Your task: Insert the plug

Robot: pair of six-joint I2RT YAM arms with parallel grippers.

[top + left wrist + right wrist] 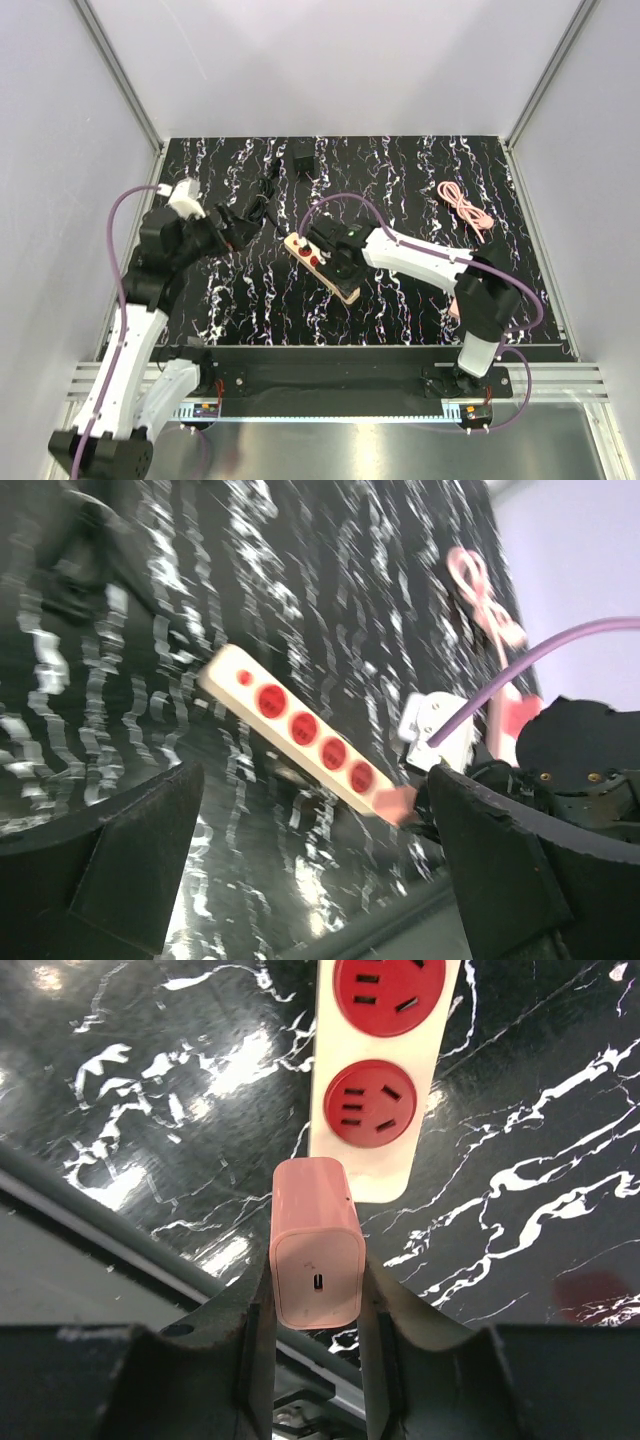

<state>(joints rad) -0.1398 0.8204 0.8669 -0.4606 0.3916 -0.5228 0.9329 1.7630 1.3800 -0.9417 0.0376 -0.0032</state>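
A small black box is at the back of the table, and the power strip's thin black cord trails toward my left gripper. My left gripper is open and empty, left of the cream power strip with its red round sockets. My right gripper is shut on the plug, a pink charger block. It holds the block at the near end of the strip, just beyond the last socket.
A coiled pink cable lies at the back right. The black marbled table ends in a metal rail at the near edge. White walls enclose the left, back and right sides.
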